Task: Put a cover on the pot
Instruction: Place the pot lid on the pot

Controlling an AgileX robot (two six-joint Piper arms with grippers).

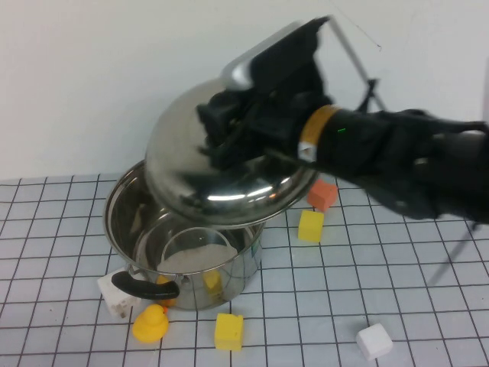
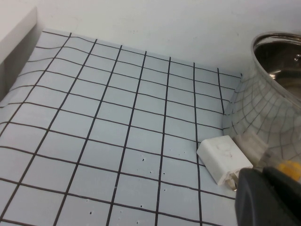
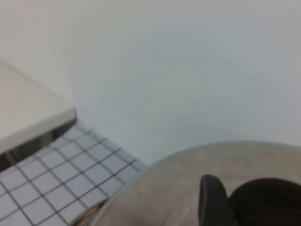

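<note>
The steel pot [image 1: 126, 229] stands open at the table's left of middle, with a black side handle [image 1: 147, 287] at its front. My right gripper [image 1: 227, 136] is shut on the black knob of the domed steel lid [image 1: 221, 180] and holds the lid tilted just above the pot's back right rim. In the right wrist view the lid's dome [image 3: 188, 179], the knob [image 3: 268, 202] and one finger [image 3: 211, 202] show. The left wrist view shows the pot's wall [image 2: 273, 108] and my left gripper's fingers. My left gripper is out of the high view.
A white block [image 1: 114, 297] [image 2: 223, 159] and a yellow duck [image 1: 150, 323] lie by the pot's front left. Yellow blocks [image 1: 229, 331] [image 1: 310, 225], an orange block [image 1: 322, 195] and a white block [image 1: 374, 341] lie to the front and right.
</note>
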